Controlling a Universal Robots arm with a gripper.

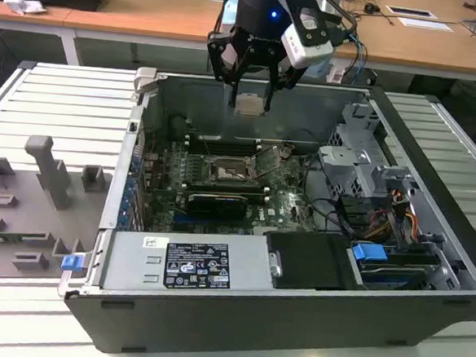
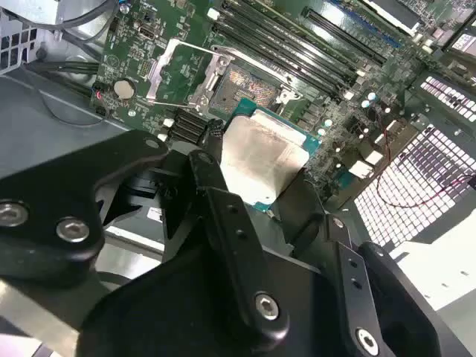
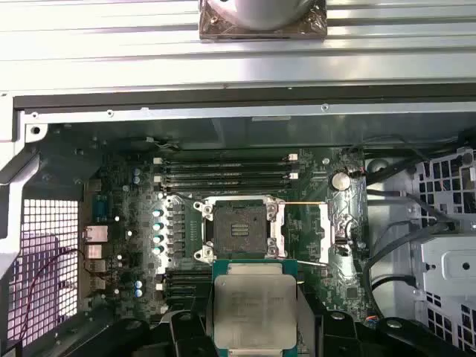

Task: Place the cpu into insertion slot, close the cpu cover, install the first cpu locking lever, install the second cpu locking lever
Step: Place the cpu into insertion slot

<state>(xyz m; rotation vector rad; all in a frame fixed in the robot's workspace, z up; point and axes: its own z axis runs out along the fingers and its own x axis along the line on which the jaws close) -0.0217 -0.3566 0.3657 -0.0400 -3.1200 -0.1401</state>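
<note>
The gripper pinches the flat square chip, dull silver metal with a green rim, by two edges. In the exterior view the dark sunken socket lies at six o'clock, well apart and uncovered. Its thin steel cover is flipped open beside it.

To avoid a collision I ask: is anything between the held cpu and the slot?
Nothing visible. The cpu hangs above the case, the slot below it lies bare, and the cover is swung open to one side, off the path.
</note>
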